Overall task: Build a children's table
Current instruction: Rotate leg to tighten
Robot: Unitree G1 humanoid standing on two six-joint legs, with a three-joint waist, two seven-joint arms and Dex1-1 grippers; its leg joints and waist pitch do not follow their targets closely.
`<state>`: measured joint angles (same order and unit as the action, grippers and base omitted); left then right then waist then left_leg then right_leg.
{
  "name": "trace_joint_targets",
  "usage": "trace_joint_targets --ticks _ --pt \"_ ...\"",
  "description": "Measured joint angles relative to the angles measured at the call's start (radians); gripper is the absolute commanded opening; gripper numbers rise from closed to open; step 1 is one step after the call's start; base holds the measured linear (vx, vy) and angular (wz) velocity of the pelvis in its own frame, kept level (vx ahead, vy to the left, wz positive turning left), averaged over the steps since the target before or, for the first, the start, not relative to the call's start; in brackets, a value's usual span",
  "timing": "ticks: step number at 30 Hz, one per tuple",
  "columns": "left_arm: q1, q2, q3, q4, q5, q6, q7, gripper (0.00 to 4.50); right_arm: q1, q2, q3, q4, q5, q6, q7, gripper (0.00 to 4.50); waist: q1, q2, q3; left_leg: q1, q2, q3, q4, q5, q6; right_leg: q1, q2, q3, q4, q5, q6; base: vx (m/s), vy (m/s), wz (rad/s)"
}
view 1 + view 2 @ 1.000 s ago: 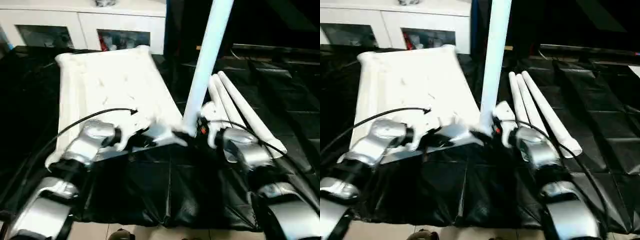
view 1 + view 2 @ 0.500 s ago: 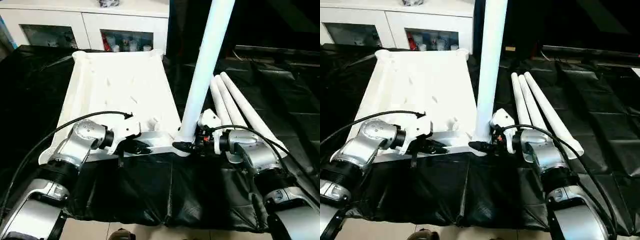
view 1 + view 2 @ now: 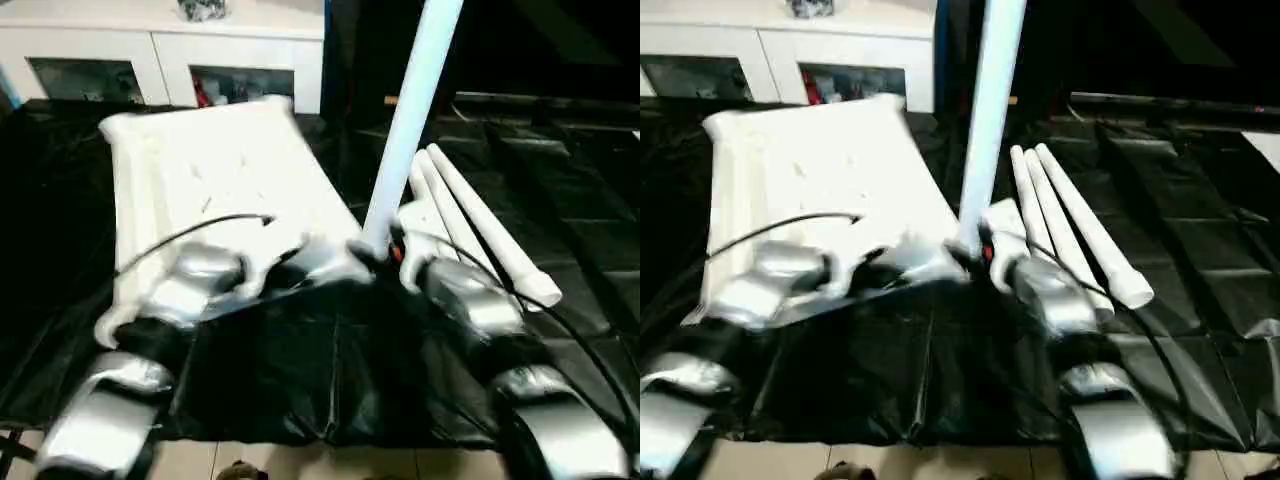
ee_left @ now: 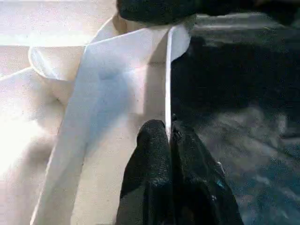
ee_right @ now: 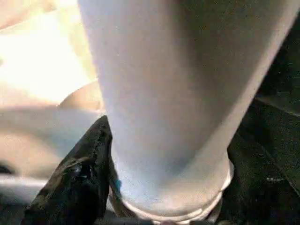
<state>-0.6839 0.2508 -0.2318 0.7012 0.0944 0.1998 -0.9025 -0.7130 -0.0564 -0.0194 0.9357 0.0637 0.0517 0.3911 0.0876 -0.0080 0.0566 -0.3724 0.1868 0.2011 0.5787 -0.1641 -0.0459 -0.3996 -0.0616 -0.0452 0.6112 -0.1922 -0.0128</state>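
The white tabletop (image 3: 200, 170) lies underside up on a black sheet. One white leg (image 3: 405, 130) stands upright in its near right corner socket. My right gripper (image 3: 385, 250) is at the foot of that leg. In the right wrist view the leg (image 5: 178, 84) sits between its fingers, and one black finger (image 5: 79, 178) presses against it. My left gripper (image 3: 295, 265) is at the near edge, just left of that corner. In the left wrist view it (image 4: 169, 136) is shut on the thin rim wall (image 4: 117, 61). Three more legs (image 3: 480, 235) lie side by side to the right.
A white cabinet with glass doors (image 3: 160, 60) stands behind the tabletop. The black sheet (image 3: 330, 380) covers the work area down to a pale tiled floor at the near edge. A black cable loops over my left forearm (image 3: 190, 235).
The tabletop has turned a little, and my arms are blurred, which is the arms moving. Both grippers stay at the tabletop's near right corner, and the leg stays upright.
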Motion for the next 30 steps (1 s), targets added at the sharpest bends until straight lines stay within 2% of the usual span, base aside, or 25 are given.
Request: trace_joint_targets --ticks 1,2,3,6,11,15,19,21,26,30 --pt "0.0 -0.003 0.0 0.001 0.003 0.0 0.007 0.0 -0.002 0.009 -0.006 0.011 0.0 -0.014 -0.018 2.74 0.0 0.0 0.0 0.001 0.0 0.0 -0.001 0.0 0.0 0.001 0.0 0.0 0.0 0.0 0.0 0.0 0.0 0.0" --pt "0.0 -0.004 0.0 0.001 0.004 0.0 0.01 0.0 -0.002 0.014 -0.01 0.017 0.0 -0.023 -0.029 3.3 0.001 0.0 0.0 0.002 0.0 0.0 -0.001 0.0 0.0 0.001 0.0 0.0 0.0 0.0 0.0 0.0 0.0 0.0" --pt "0.0 -0.006 0.0 0.001 0.006 0.0 0.014 0.0 -0.002 0.017 -0.012 0.021 0.0 -0.03 -0.037 3.44 0.001 0.0 0.0 0.002 0.0 0.0 -0.001 0.0 0.0 0.001 0.0 0.0 0.0 0.0 0.001 0.0 0.0 0.0" --pt "0.0 -0.008 0.0 0.001 0.009 0.0 0.02 0.0 -0.002 0.024 -0.014 0.025 0.0 -0.04 -0.04 3.53 0.001 0.0 0.0 0.002 0.0 0.0 -0.001 0.0 0.0 0.001 0.0 0.0 0.0 0.0 0.001 0.0 0.0 0.0" --pt "0.001 -0.001 0.0 0.001 0.009 -0.01 0.007 0.0 -0.002 0.023 -0.014 0.033 0.0 -0.063 -0.004 4.04 0.0 0.0 0.0 0.001 -0.001 0.0 -0.001 0.0 0.0 0.001 0.0 0.001 -0.001 0.0 0.0 0.0 0.0 0.0" --pt "0.006 0.027 0.001 0.001 0.007 -0.044 -0.058 0.0 0.005 -0.016 0.001 0.022 0.0 -0.069 0.137 4.04 -0.001 0.0 0.0 0.001 0.0 0.0 -0.002 0.0 0.0 0.0 0.0 0.001 0.0 0.003 -0.003 0.0 0.0 0.0" --pt "0.013 0.054 -0.002 -0.009 -0.005 -0.074 -0.132 0.0 0.023 -0.059 0.038 -0.011 0.0 -0.078 0.256 4.04 0.003 0.002 0.0 0.0 0.001 0.0 -0.004 0.0 0.0 -0.002 0.001 0.0 0.0 0.002 -0.002 0.0 0.0 0.0" --pt "0.02 0.077 -0.008 -0.013 -0.017 -0.1 -0.188 0.0 0.054 -0.101 0.072 -0.059 0.003 -0.079 0.372 4.04 0.012 0.003 0.001 -0.002 0.002 0.0 -0.004 0.0 0.0 -0.003 0.001 -0.001 0.0 0.0 -0.002 0.0 0.0 0.0" --pt "0.033 0.114 -0.009 -0.021 -0.033 -0.137 -0.281 0.0 0.087 -0.161 0.11 -0.129 0.012 -0.064 0.567 4.04 0.022 0.004 0.001 -0.005 0.002 0.0 -0.003 0.0 0.0 -0.004 0.001 -0.002 0.0 0.0 -0.002 0.0 0.0 0.0" --pt "0.048 0.144 -0.012 -0.03 -0.046 -0.16 -0.359 0.0 0.102 -0.213 0.156 -0.17 0.014 -0.056 0.711 3.59 0.026 0.003 0.001 -0.005 0.002 0.0 -0.003 0.0 0.0 -0.004 0.001 -0.002 0.0 0.0 -0.003 0.0 0.0 0.0"
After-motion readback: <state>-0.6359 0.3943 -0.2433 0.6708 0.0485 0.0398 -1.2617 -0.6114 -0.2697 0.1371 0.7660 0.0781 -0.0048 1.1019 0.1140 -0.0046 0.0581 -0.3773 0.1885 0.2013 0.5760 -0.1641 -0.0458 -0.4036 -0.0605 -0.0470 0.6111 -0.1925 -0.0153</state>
